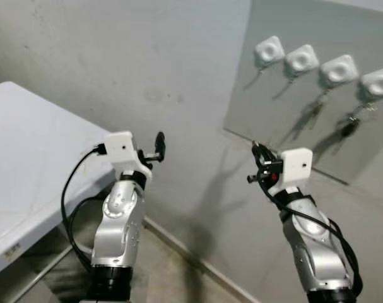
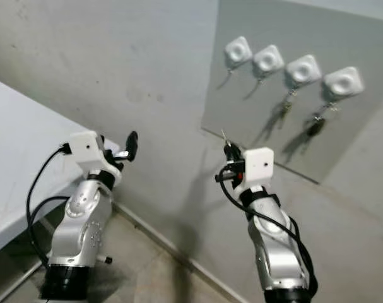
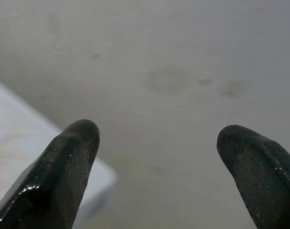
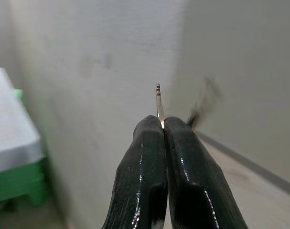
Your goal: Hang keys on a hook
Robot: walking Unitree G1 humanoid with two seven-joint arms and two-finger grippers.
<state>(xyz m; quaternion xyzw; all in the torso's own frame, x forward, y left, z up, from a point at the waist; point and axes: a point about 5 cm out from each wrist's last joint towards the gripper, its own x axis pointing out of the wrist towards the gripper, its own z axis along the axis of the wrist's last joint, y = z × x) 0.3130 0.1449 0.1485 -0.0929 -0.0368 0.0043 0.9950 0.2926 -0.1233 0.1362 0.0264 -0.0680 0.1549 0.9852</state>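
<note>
While the left gripper (image 1: pixel 160 145) hangs with fingers apart beside the white table (image 1: pixel 27 158) edge, the right gripper (image 4: pixel 162 125) is clamped on a key (image 4: pixel 158 101), below the grey wall panel (image 1: pixel 292 88) carrying four white hooks (image 1: pixel 269 51).

A board (image 1: pixel 305 107) hangs on the wall (image 1: pixel 147 57) in the upper right of the head views, with four hooks (image 1: pixel 269 50) (image 1: pixel 302 60) (image 1: pixel 339 69) (image 1: pixel 377 81) in a row across its top, sloping down toward the right. Keys (image 1: pixel 316 107) (image 1: pixel 350 123) dangle below the third and fourth hooks. A table (image 1: pixel 27 158) fills the left side, its corner against the wall. The left gripper (image 1: pixel 159 145) sits left of centre, just past the table's edge, facing the wall. The right gripper (image 1: pixel 257 150) sits right of centre, below the board's lower left edge, with a key (image 4: pixel 158 100) sticking out between its fingertips.
</note>
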